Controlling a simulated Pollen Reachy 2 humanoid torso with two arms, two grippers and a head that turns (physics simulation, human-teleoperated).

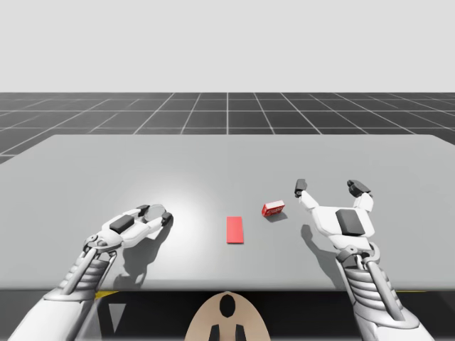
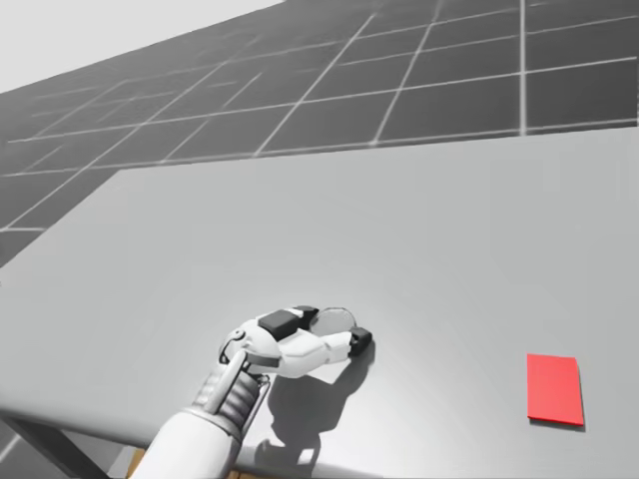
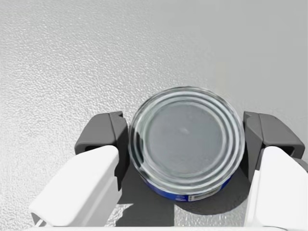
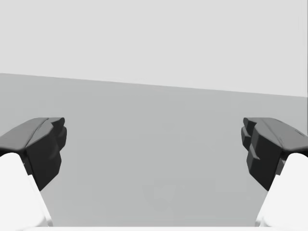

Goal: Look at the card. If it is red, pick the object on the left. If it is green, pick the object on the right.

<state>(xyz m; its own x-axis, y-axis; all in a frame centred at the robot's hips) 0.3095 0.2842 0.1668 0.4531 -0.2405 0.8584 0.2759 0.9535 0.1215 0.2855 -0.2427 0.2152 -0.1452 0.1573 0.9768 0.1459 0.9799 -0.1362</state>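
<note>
Left wrist view: our left gripper (image 3: 186, 131) pinches the flat round blue-sided tin (image 3: 185, 142) left of the red card (image 1: 235, 229). We judge the grasp done; next, lift straight. Right gripper (image 4: 154, 144) jaws spread.

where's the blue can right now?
Left wrist view: the blue can sits in my left hand, both fingers touching it. High view: left side of the table, left of the red card.

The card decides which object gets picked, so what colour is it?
The card is red, clearest in the high view.
</note>
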